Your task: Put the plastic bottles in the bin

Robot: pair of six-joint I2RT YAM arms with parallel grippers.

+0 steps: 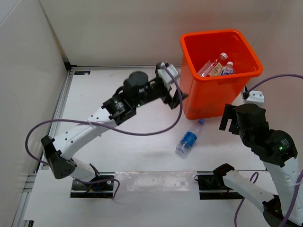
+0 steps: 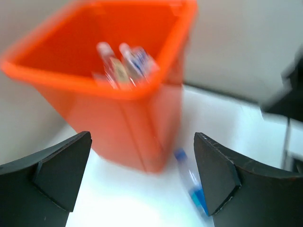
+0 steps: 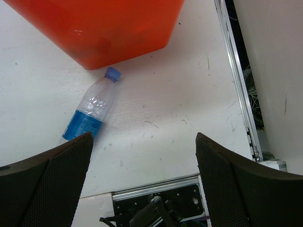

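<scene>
The orange bin [image 1: 208, 99] stands at the back right. Two plastic bottles lie inside it, one with a red cap and cream label [image 1: 214, 64] and one with a blue label [image 1: 227, 70]. Another clear bottle with a blue label and blue cap [image 1: 188, 138] lies on the table in front of the bin. My left gripper [image 1: 177, 98] is open and empty, close to the bin's left wall. Its view shows the bin [image 2: 118, 127], the bottles inside [image 2: 124, 66] and the lying bottle [image 2: 191, 185], all blurred. My right gripper [image 1: 228, 118] is open and empty, right of the lying bottle [image 3: 91, 113] and in front of the bin [image 3: 94, 28].
White walls close off the left, back and right. A metal rail [image 3: 236, 85] runs along the table's right edge, and another along the left [image 1: 59, 106]. Purple cables [image 1: 142, 133] loop from the left arm over the table. The arm mounts [image 1: 210, 184] sit at the near edge.
</scene>
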